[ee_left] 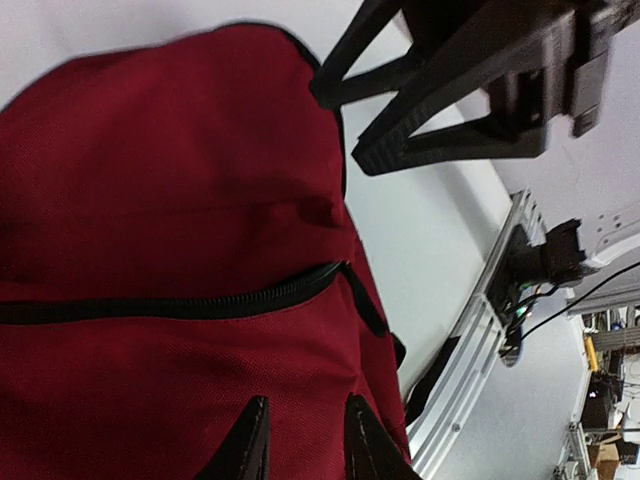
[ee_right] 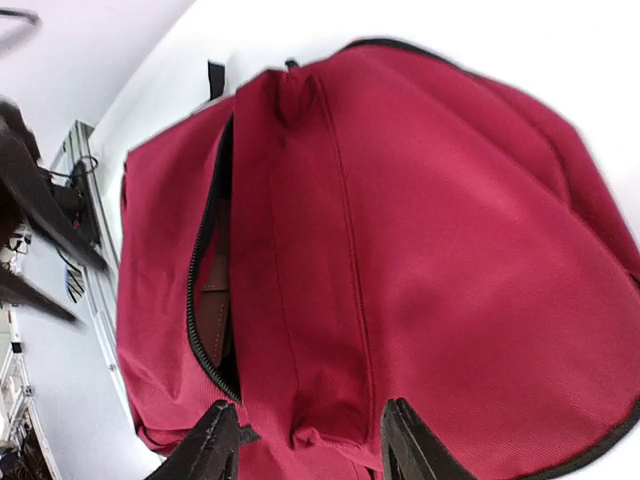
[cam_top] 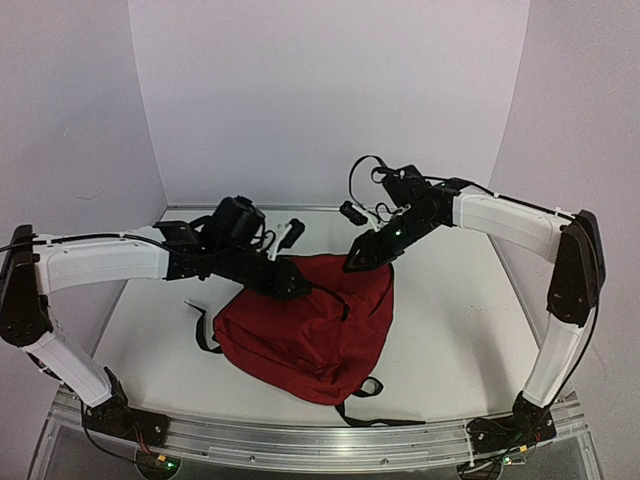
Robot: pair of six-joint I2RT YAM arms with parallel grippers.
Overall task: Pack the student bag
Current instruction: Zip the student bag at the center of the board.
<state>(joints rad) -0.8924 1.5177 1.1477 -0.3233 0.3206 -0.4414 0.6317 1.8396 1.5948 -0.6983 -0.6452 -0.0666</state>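
Observation:
The student bag (cam_top: 310, 335) is a dark red backpack lying flat in the middle of the white table. Both grippers are at its far top edge. My left gripper (cam_top: 298, 282) (ee_left: 306, 402) has its narrow-set jaws open over the red fabric (ee_left: 150, 200), just below a closed black zipper (ee_left: 200, 303), with nothing between them. My right gripper (cam_top: 358, 262) (ee_right: 310, 406) straddles a puckered band of fabric next to the open main zipper (ee_right: 203, 280). Something brown (ee_right: 212, 300) shows inside the opening.
Black straps (cam_top: 204, 335) stick out at the bag's left and at its near corner (cam_top: 370, 386). A metal rail (cam_top: 300, 440) runs along the table's near edge. White walls close in the back and both sides.

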